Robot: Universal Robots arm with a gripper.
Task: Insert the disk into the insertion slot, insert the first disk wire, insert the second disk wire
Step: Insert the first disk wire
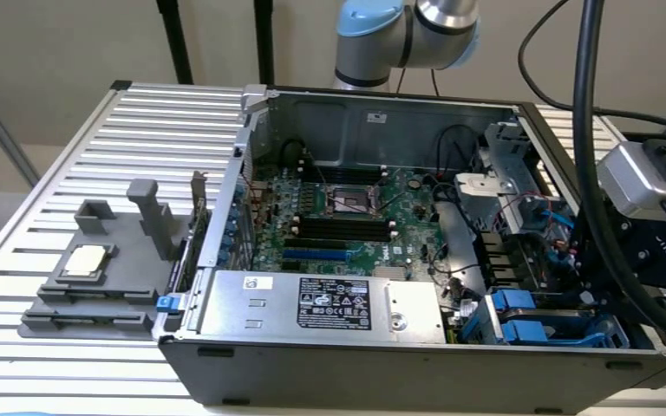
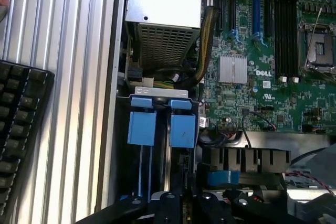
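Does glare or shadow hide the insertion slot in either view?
Exterior view: even light, insertion slot in mild shade, still readable. Wrist view: bright streaks on the ribbed table; the slot's blue tabs evenly lit, dark below them.

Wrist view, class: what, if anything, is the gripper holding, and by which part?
It cannot be told. The gripper is shut close to the insertion slot, but whether anything sits between its fingers is not clear.

White DELL logo on green motherboard (image 2: 273,98).
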